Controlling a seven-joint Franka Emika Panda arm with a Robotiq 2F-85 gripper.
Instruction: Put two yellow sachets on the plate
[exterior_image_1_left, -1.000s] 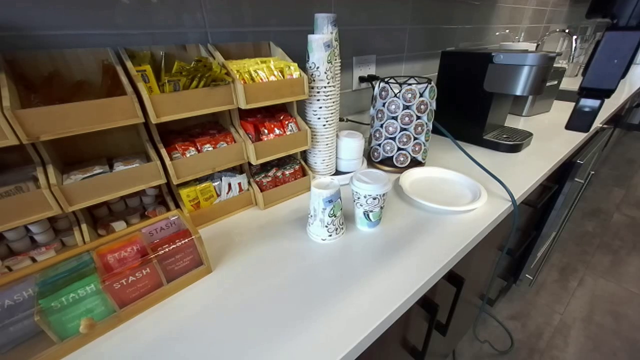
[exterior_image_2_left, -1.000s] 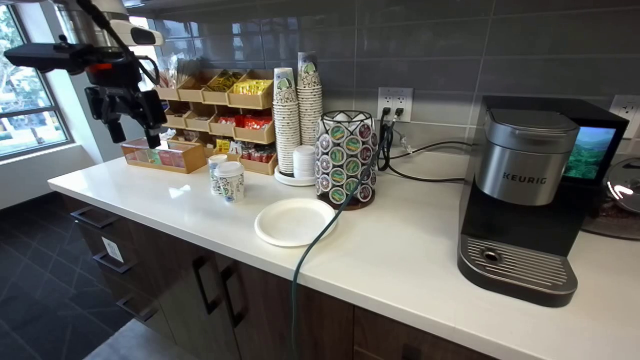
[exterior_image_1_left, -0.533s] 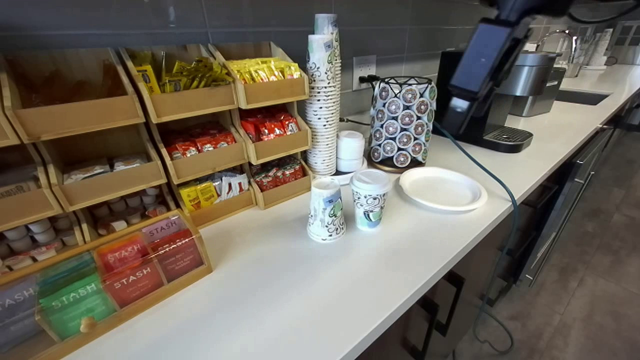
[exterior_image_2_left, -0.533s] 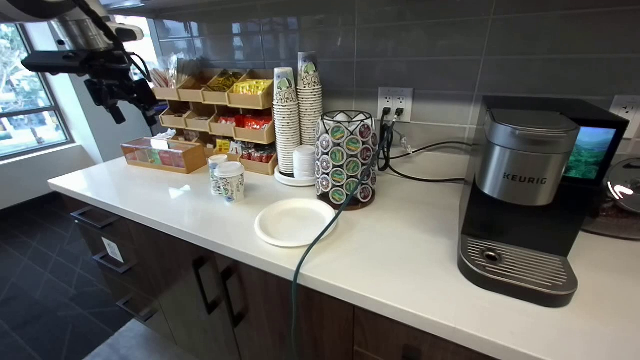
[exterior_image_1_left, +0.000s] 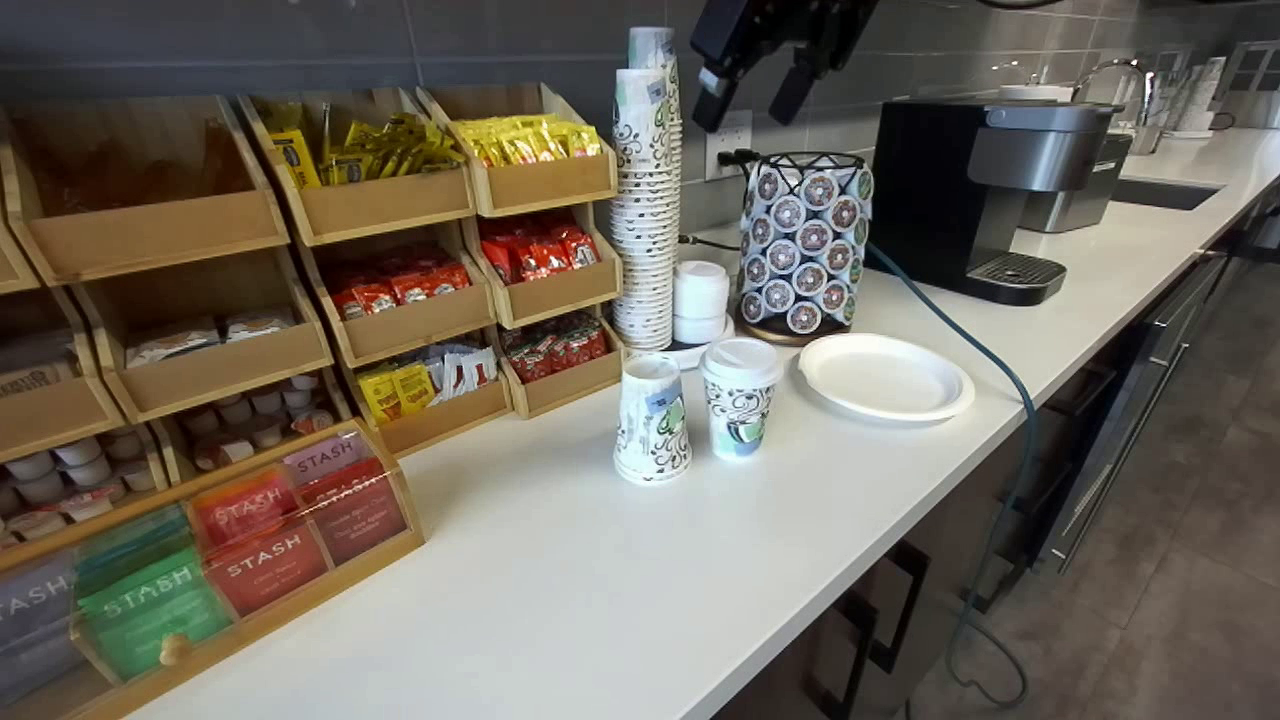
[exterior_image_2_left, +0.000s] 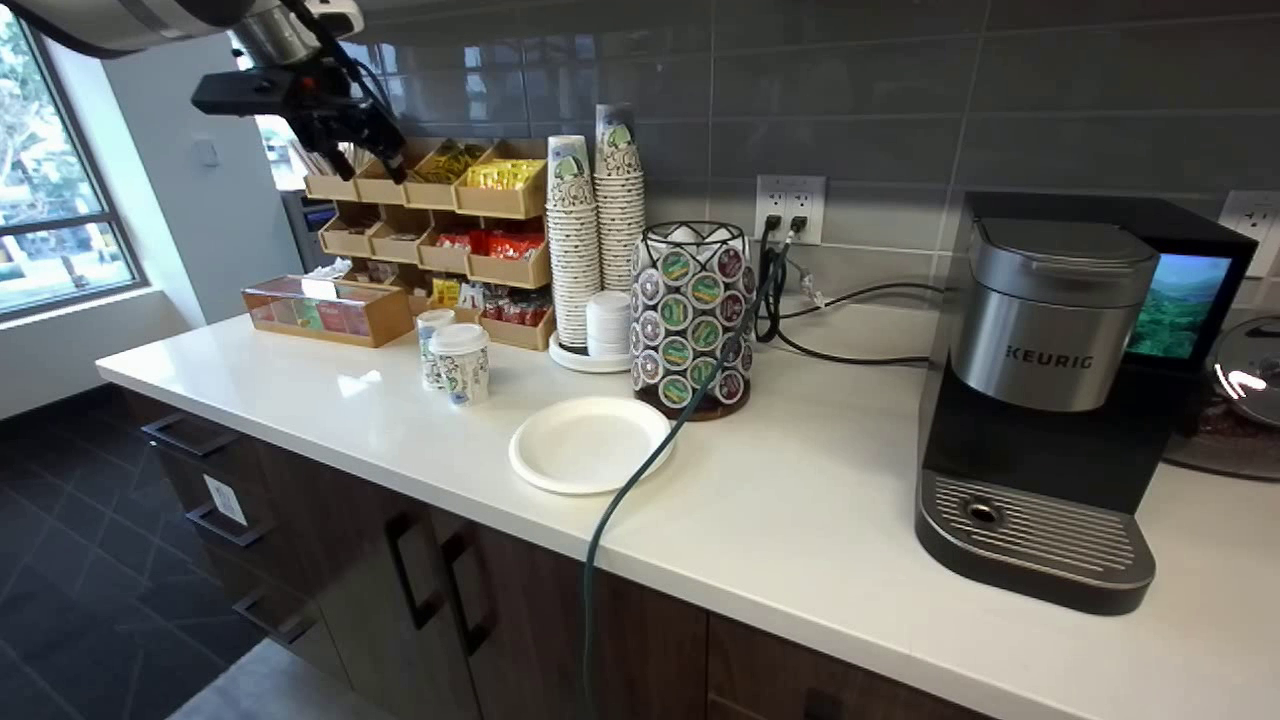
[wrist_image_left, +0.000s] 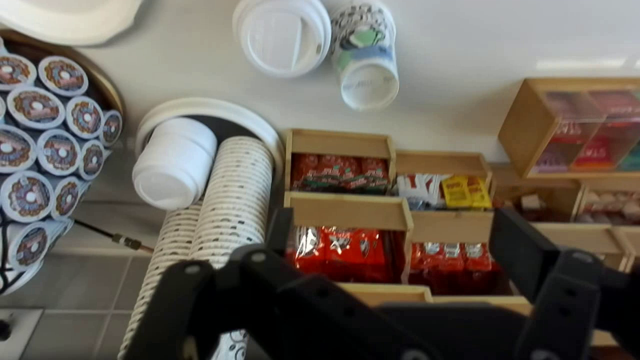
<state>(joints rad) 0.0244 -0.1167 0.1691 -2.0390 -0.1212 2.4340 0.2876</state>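
Bright yellow sachets (exterior_image_1_left: 528, 140) fill the top bin beside the cup stacks; they also show in an exterior view (exterior_image_2_left: 503, 174). Two other yellow packets (wrist_image_left: 465, 191) with red print lie in a bottom bin (exterior_image_1_left: 397, 392). The round white plate (exterior_image_1_left: 886, 378) is bare on the counter, also in an exterior view (exterior_image_2_left: 590, 445) and at the wrist view's top left (wrist_image_left: 75, 20). My gripper (exterior_image_1_left: 750, 100) is open and empty, high up near the bins (exterior_image_2_left: 370, 170). In the wrist view its fingers (wrist_image_left: 395, 240) frame red packets (wrist_image_left: 345, 250) below; the top bins are hidden behind it.
Tall paper cup stacks (exterior_image_1_left: 645, 220) stand right beside the yellow bin. A coffee pod carousel (exterior_image_1_left: 803, 245) stands behind the plate. Two patterned cups (exterior_image_1_left: 740, 400) stand in front. Olive-green packets (exterior_image_1_left: 390, 148) fill the adjoining top bin. A cable (exterior_image_2_left: 640, 470) crosses the plate's edge in one view.
My open gripper has risen and swung toward the bins and cup stacks, leftward from the right edge in one exterior view, up and rightward in another. The sachets and plate have not moved.
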